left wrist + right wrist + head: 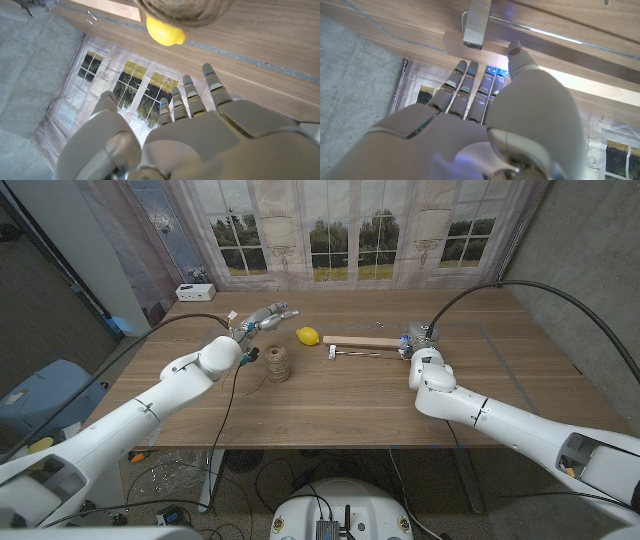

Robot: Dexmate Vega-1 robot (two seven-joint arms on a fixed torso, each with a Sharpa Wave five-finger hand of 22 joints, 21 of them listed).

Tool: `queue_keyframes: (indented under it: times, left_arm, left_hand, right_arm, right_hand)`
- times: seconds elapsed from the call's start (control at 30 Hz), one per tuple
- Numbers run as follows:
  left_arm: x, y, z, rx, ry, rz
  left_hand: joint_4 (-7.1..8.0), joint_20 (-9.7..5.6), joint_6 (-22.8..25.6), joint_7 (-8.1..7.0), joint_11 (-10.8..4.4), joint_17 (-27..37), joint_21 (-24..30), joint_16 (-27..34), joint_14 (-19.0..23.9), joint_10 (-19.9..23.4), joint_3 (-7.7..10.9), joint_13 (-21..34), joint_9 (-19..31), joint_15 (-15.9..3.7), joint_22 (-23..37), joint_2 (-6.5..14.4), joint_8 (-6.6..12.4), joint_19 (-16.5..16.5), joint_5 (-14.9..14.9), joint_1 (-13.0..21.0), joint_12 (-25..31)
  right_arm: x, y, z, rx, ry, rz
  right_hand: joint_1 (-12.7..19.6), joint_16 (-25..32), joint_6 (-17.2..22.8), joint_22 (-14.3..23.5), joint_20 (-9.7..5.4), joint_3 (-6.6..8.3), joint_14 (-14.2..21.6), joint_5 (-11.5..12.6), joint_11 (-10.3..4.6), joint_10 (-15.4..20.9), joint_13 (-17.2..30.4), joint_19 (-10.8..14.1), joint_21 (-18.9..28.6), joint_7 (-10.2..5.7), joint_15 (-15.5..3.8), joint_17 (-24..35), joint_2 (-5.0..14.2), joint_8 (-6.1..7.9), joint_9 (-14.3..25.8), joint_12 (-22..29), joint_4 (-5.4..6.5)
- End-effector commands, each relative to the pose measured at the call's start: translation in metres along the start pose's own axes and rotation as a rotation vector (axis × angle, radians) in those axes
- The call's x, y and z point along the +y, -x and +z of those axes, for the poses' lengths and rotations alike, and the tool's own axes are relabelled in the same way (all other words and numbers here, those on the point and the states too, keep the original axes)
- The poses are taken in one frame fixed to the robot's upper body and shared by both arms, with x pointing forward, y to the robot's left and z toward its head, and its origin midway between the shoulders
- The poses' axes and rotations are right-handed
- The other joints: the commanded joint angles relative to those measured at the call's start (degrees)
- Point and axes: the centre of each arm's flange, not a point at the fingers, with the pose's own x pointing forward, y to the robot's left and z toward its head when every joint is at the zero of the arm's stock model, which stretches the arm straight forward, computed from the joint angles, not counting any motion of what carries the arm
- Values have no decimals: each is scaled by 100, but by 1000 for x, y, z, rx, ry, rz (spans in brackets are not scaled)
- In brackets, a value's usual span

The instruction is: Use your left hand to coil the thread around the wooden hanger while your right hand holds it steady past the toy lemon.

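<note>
Robot lab: printed window backdrop [350, 230], cables [180, 480] underfoot.

Long brown wooden table [340, 395] in front of a printed window-picture curtain [340, 230]. Small white box [193, 291] at the far left corner. Blue chair [40, 395] beside the table.

My head camera is looking down over the bench [330, 395]; both wrist cameras are peering close, inverted, sharing its far edge.

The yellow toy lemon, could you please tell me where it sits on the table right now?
In the head view the yellow toy lemon lies left of centre on the wooden table, between the spool of brown twine and the left end of the wooden hanger.
</note>
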Motion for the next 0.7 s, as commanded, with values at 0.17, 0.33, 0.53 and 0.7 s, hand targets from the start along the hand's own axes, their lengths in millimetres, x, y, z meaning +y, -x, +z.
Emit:
queue_keyframes:
  times: [0.17,0.33,0.53,0.7]
  left_arm:
    - [7,28,44,53,-352,-50]
    - [5,34,53,82,-420,-87]
    - [1,45,64,148,-496,-143]
    - [-2,53,71,219,-557,-175]
  left_hand:
    - [-58,-8,182,8,-11,36,117,78,234,200,-59,45,14,-5,32,-171,46,324,50,31,69]
    - [-149,5,180,-55,-7,37,145,48,207,193,-55,63,18,-12,31,-241,34,437,75,161,60]
    - [-274,22,223,-164,-15,39,152,-46,34,101,17,94,27,29,24,-235,41,533,104,436,16]
    - [-298,20,241,-225,-19,38,169,-89,-40,56,18,112,32,75,21,-265,38,621,99,501,-2]
  right_arm:
    - [-5,18,-9,41,-58,-84]
    - [-6,25,-13,45,-66,-99]
    - [-8,32,-16,45,-70,-108]
    - [-8,36,-18,37,-73,-112]
  right_hand:
    - [233,49,542,32,-10,-38,-2,28,-34,58,34,64,43,-199,-1020,39,213,59,236,30,8]
    - [249,52,546,35,-6,-53,-8,30,-28,64,46,69,49,-194,-1023,52,214,66,238,38,9]
    - [262,63,546,38,-7,-73,-3,31,-26,59,61,67,53,-193,-1022,70,218,72,239,43,15]
    - [271,67,554,40,-2,-86,-2,32,-22,68,70,71,58,-191,-1021,79,219,79,240,50,18]
